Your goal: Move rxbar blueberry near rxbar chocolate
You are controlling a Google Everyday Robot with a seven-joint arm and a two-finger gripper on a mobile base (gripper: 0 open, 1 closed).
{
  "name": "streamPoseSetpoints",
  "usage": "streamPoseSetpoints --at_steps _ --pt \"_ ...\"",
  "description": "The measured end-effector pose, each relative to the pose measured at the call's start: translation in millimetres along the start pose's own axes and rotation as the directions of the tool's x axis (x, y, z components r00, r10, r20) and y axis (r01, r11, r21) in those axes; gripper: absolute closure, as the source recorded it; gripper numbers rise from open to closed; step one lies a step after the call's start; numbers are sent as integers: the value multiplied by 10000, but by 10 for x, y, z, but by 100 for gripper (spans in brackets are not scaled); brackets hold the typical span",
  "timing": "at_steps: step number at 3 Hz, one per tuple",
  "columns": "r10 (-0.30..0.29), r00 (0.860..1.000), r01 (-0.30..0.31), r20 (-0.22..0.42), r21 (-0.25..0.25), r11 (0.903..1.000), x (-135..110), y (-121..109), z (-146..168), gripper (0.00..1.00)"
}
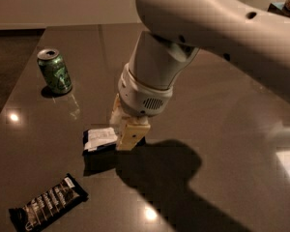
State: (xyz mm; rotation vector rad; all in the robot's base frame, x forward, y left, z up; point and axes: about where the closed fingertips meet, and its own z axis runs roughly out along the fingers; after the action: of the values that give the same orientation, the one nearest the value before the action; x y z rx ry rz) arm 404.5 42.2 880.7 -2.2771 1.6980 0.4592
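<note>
The rxbar blueberry, dark blue with a white label panel, is held at its right end by my gripper, just above the dark table; its shadow lies beneath it. My gripper's tan fingers are shut on the bar, and the big white arm reaches down from the upper right. The rxbar chocolate, black with rows of white lettering, lies flat at the lower left, a short way below and left of the held bar.
A green soda can stands upright at the upper left. The table's left edge runs close to the can and the chocolate bar. The arm's shadow falls on the table right of and below the gripper.
</note>
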Motion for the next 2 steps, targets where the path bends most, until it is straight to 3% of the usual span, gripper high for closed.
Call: streamPoseSetpoints --at_steps 1,2 --pt "-1083 9941 1082 -51 -180 9940 -257 236 108 86" --pt "-1859 9826 1857 -15 -421 9817 -398 362 169 63"
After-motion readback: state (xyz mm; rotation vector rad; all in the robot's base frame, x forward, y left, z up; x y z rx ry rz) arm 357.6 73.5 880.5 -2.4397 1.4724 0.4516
